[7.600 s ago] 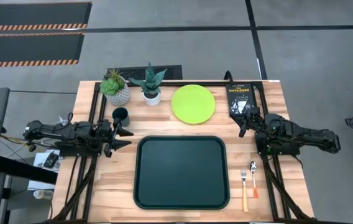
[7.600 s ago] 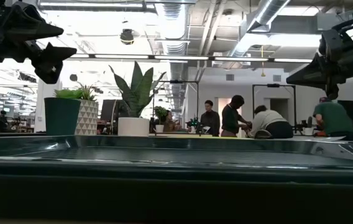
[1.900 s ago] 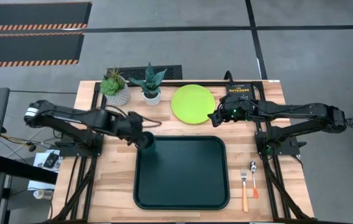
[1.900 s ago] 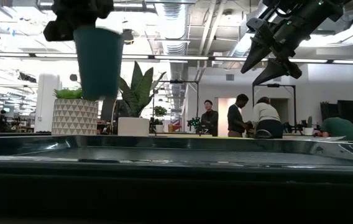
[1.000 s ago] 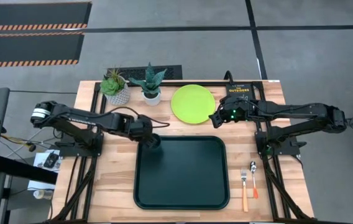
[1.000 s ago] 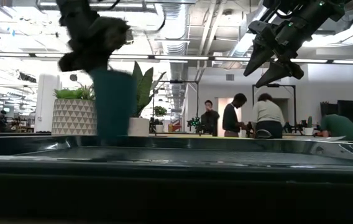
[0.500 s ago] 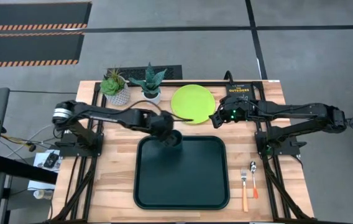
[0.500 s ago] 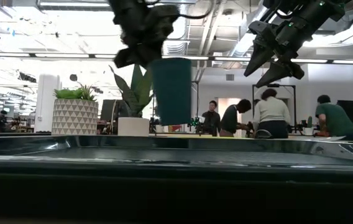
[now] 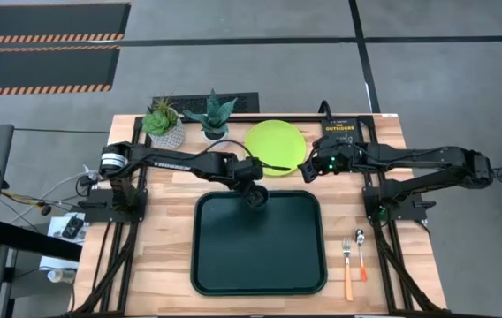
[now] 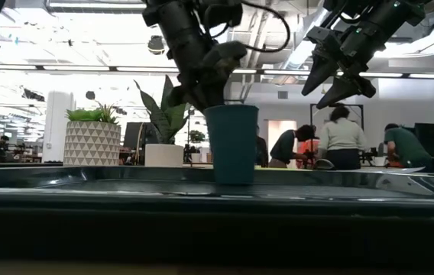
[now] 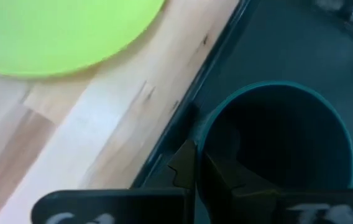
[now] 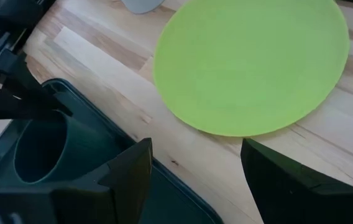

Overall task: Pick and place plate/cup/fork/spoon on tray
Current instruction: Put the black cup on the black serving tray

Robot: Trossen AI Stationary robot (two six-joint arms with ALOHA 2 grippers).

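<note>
The dark teal cup (image 9: 256, 198) stands upright over the far edge of the dark green tray (image 9: 258, 265), with my left gripper (image 11: 198, 171) shut on its rim. In the low view the cup (image 10: 232, 145) has its base down at the level of the tray's rim. The lime-green plate (image 9: 274, 145) lies flat on the wood beyond the tray. My right gripper (image 9: 307, 169) hovers open above the plate's near right edge (image 12: 251, 127), touching nothing. The fork (image 9: 348, 265) and the spoon (image 9: 360, 252) lie on the table to the right of the tray. My left gripper pinches the cup's wall at the rim (image 11: 202, 134), one finger inside the cup and one outside. It comes slanting down from the table's left. The cup hangs upright; whether its base rests on the tray floor I cannot tell.
Two white plant pots (image 9: 164, 131) (image 9: 216, 132) stand at the table's far left. A black book (image 9: 340, 134) lies right of the plate, under my right arm. People move about in the room behind the table (image 10: 339, 141).
My left gripper has carried the cup toward the table's right along the tray's far edge, rising a little and then coming down, so that the cup's base now sits at tray-rim level. The cup has stayed upright.
</note>
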